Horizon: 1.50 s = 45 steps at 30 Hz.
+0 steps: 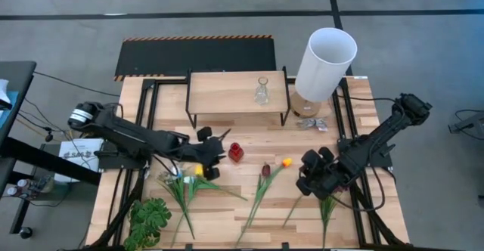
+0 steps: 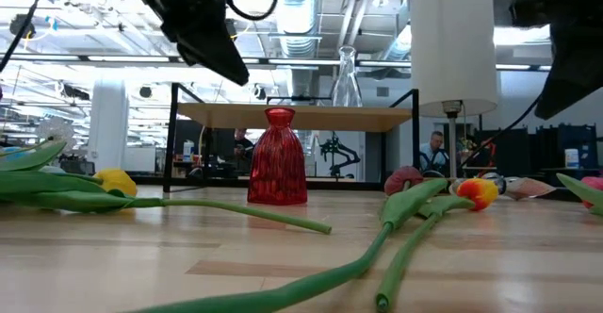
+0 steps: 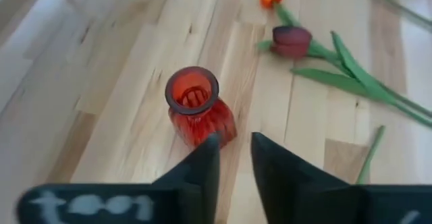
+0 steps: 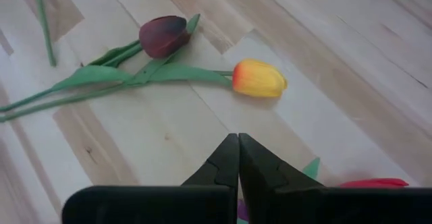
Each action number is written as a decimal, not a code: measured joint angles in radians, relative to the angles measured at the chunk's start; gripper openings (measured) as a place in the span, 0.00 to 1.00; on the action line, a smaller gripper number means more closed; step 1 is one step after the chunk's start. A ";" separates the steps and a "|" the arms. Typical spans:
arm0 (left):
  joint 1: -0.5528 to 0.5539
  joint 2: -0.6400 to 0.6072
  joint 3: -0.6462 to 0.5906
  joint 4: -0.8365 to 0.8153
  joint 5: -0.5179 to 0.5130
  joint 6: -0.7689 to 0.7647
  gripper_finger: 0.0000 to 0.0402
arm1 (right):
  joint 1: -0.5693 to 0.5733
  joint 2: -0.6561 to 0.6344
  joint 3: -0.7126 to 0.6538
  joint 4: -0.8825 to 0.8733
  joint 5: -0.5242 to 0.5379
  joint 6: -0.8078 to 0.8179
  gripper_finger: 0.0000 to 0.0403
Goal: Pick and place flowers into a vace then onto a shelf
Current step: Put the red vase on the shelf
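Left gripper (image 3: 235, 158) hovering just beside red vase (image 3: 196, 106), fingers slightly parted and empty, seemingly lined up to steady or take it. Right gripper (image 4: 237, 158) pinched shut on nothing, poised near orange tulip (image 4: 259, 78) and maroon tulip (image 4: 163, 36), likely for the next pick. Flowers flat on table (image 1: 249, 134) in front; shelf (image 1: 227, 92) at far side bearing only clear bottle (image 1: 262, 91), vase not yet filled.

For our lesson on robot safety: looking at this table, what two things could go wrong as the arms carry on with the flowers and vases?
1. The left gripper, fingers slightly parted, hovers close beside the small red vase; a nudge could tip it.
2. The maroon tulip and orange-yellow tulip lie with stems crossing, so the shut right gripper may drag both when picking one.
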 joint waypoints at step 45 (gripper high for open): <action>-0.020 0.311 0.011 0.267 -0.320 -0.399 0.52 | 0.150 0.000 0.000 -0.033 0.133 0.112 0.00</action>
